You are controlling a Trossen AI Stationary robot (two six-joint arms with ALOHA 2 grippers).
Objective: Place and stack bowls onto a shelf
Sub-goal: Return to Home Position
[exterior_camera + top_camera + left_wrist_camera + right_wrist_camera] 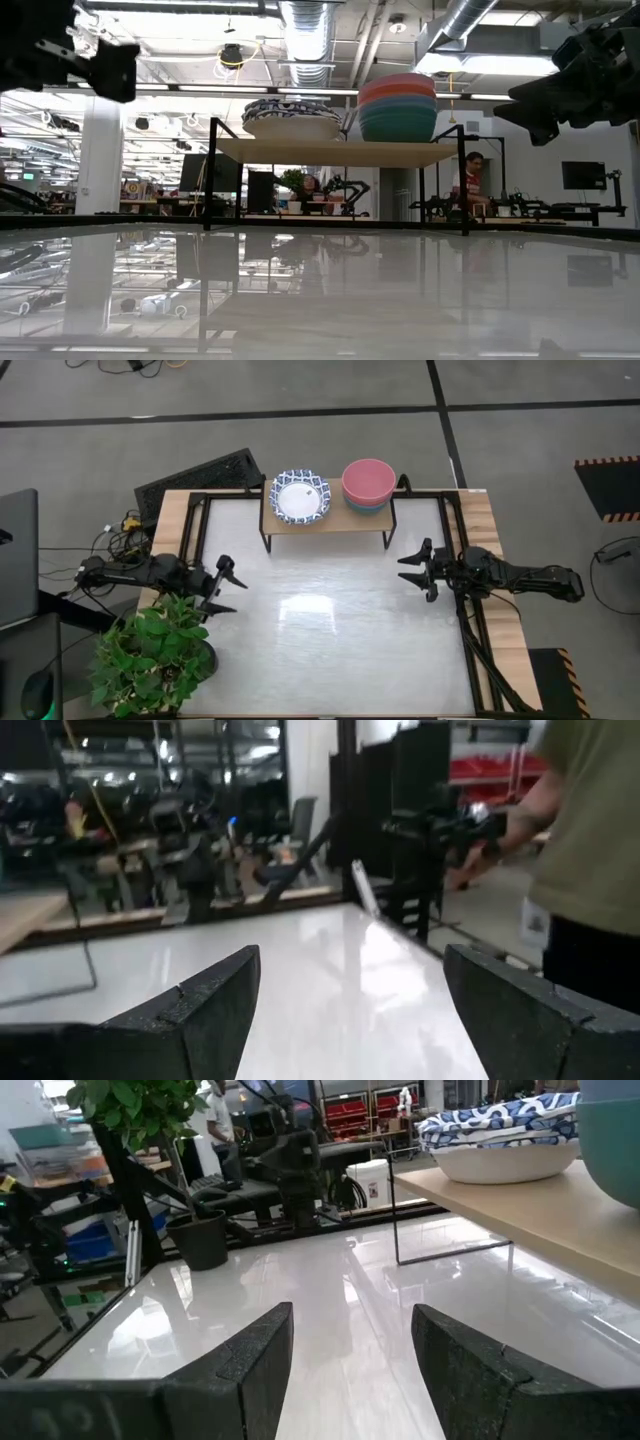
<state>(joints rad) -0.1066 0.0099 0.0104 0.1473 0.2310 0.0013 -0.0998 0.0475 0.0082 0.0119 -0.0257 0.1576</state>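
Bowls stood in two stacks on the shelf (330, 525): the patterned stack (300, 497) beside the red-pink bowl (368, 478), nested atop the green-blue bowl (398, 125). Your left gripper (232, 586) and right gripper (407, 569) hung wide open, empty.

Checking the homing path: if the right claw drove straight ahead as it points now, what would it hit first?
The right claw faces bare table, then probably the left claw opposite; depth is unclear. The shelf lies off to its side.
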